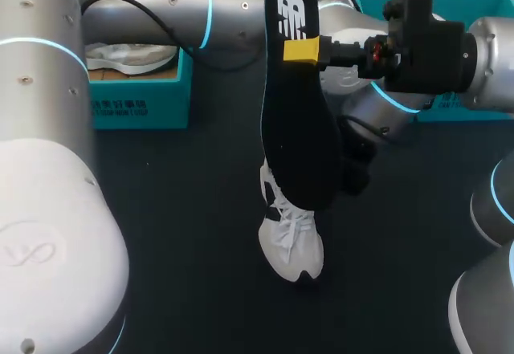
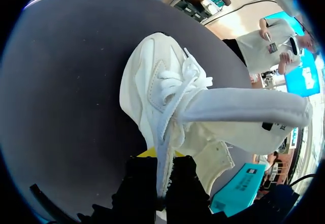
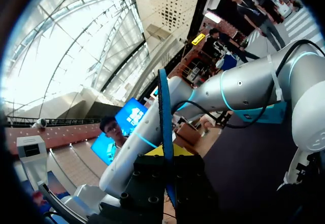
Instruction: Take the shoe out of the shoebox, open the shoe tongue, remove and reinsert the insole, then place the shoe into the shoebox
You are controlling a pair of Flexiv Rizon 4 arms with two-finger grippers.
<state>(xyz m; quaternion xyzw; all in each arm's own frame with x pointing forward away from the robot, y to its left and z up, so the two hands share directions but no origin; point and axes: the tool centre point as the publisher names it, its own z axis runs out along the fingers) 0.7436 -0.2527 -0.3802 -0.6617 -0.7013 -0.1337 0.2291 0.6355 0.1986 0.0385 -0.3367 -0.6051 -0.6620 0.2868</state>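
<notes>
Exhibition hall: glass roof (image 3: 76, 36), display screens (image 3: 133, 116)

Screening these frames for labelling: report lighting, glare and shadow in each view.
Head view: even light; the black insole shows no glare, the shoe throws only a faint shadow on the dark table. Left wrist view: the shoe's white upper is brightly lit. Right wrist view: strong backlight behind the insole leaves the right pincer silhouetted.

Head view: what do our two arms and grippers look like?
Left arm and right arm: rounded silver-grey links, glowing cyan joint rings; thin black cable along the left. Right gripper: black boxy body, red-orange detail, yellow fingertip. Left gripper: black, mostly hidden behind the insole.
</notes>
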